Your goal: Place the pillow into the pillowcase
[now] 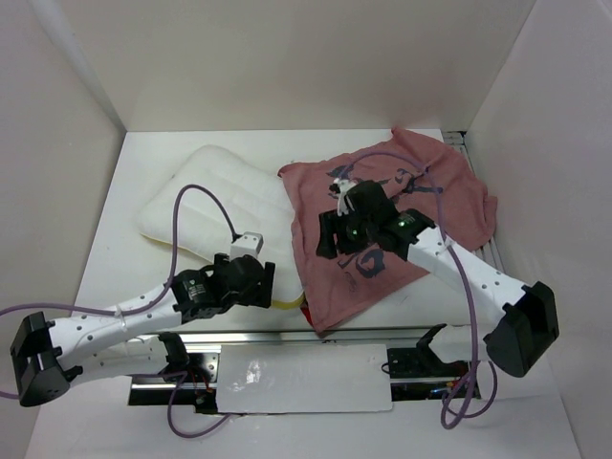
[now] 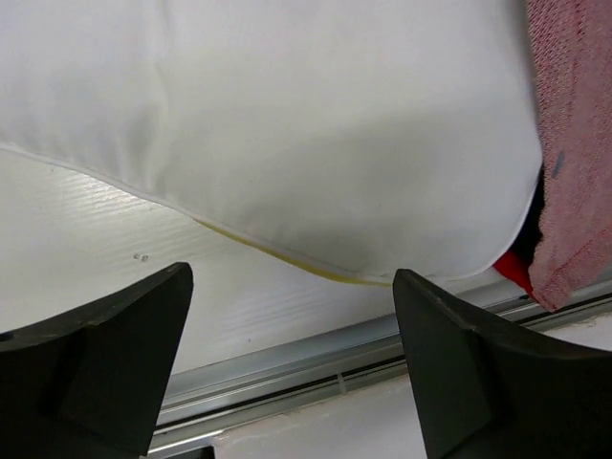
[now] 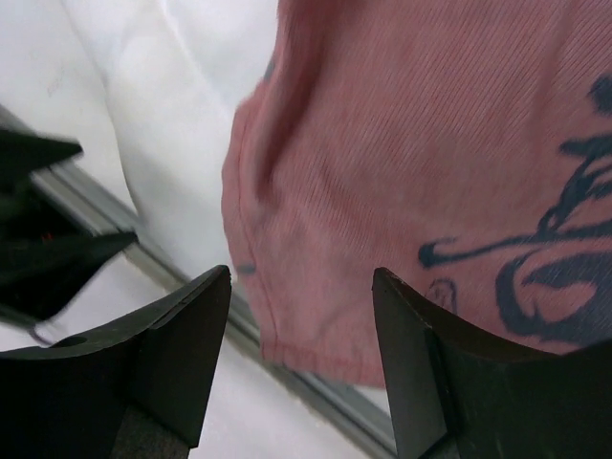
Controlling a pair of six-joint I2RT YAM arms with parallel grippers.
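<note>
The pillow lies on the surface toward ten o'clock. The pillowcase, faded side up, lies toward two o'clock and covers the pillow's three o'clock edge. The left tool is spread near the pillow's six o'clock edge, holding nothing. The right tool is spread above the pillowcase.

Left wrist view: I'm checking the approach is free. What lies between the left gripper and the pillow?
Between the left gripper and the pillow lies only a strip of bare white table, shown in the left wrist view.
</note>
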